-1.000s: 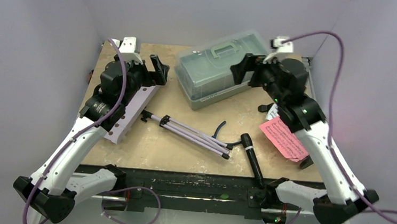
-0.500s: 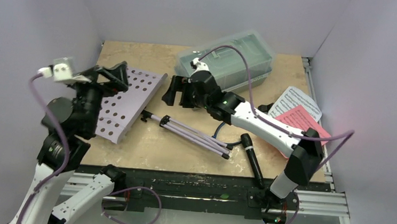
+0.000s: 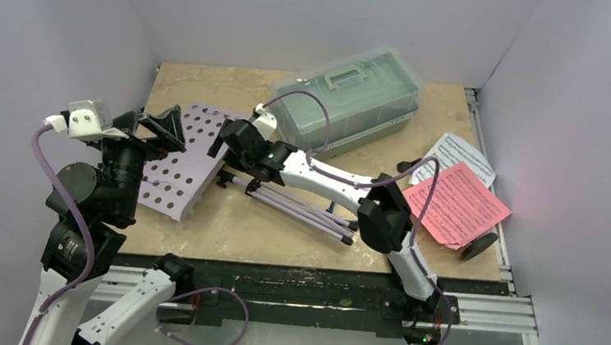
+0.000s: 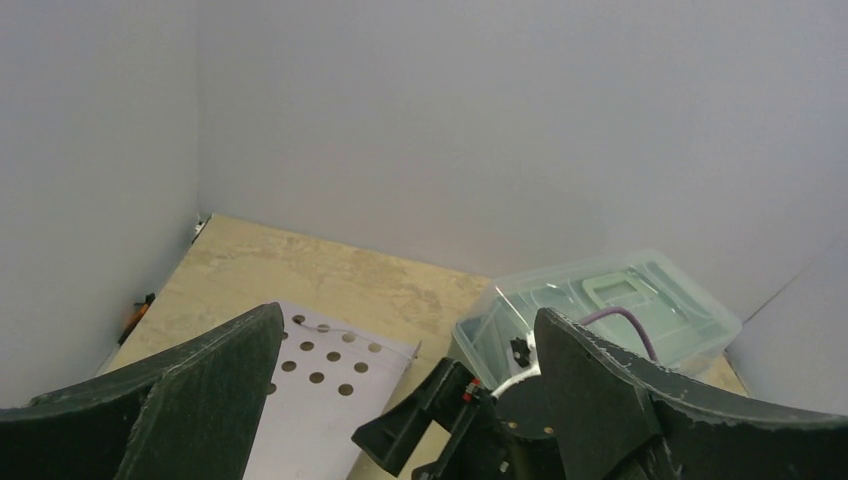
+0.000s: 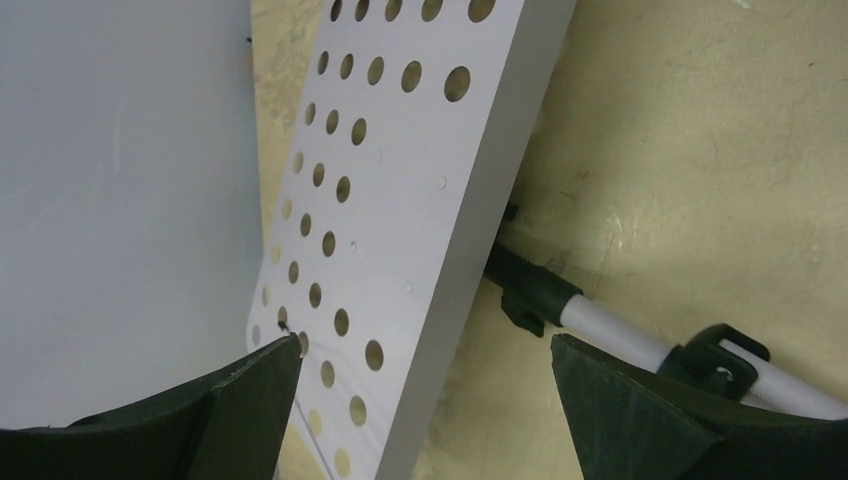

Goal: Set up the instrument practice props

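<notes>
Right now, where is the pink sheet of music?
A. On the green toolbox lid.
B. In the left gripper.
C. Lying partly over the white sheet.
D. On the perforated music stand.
C: the top view shows the pink sheet of music lying flat, covering the near part of the white sheet of music.

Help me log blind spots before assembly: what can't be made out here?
Top view: white sheet mostly under the pink sheet; notes too small.
Top view: black round base half under that pink sheet.
Right wrist view: stand pole runs off the right edge.
Left wrist view: perforated plate cut off by the bottom edge.
</notes>
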Robot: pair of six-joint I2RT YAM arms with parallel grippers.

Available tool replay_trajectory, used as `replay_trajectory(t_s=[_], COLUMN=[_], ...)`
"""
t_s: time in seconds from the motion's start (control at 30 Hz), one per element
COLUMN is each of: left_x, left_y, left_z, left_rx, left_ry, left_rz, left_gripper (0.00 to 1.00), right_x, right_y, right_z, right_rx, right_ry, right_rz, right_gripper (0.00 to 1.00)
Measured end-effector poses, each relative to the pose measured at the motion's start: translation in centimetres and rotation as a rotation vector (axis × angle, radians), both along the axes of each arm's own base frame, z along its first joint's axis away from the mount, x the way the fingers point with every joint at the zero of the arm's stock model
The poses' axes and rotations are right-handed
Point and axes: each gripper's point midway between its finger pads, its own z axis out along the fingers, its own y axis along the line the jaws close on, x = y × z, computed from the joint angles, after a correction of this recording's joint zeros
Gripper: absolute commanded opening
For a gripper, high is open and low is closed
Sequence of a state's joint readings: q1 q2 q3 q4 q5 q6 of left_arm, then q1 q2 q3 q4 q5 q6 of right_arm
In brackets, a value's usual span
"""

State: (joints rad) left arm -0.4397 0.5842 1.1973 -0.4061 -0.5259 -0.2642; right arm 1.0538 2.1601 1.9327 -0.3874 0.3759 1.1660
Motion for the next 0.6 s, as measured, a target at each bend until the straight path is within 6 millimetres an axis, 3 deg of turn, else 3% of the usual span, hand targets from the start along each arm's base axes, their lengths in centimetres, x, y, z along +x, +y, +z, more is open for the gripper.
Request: replay_trajectory(t_s=[0.17, 0.37, 0.6], left_x=[0.0, -0.1, -0.8], left_y=[-0.7, -1.1, -0.9], left_z=[-1.0, -1.8, -2.0], left_rx=[0.047, 0.085, 0.106], left_ry=[0.038, 0.06, 0.056], left_rz=[-0.041, -0.07, -0.077], left_gripper=[0.96, 0.96, 0.96], right_x=[1.1, 1.4, 1.6], right_y=[1.7, 2.4, 3.0], right_z=[-3.2, -7.1, -8.4], right_rx=[-0.018, -0.046, -0.025], right_ry=[0.038, 0.087, 0.108], right_rz=[-0.029, -0.054, -0.078], right_gripper=[0.82, 0.74, 0.63])
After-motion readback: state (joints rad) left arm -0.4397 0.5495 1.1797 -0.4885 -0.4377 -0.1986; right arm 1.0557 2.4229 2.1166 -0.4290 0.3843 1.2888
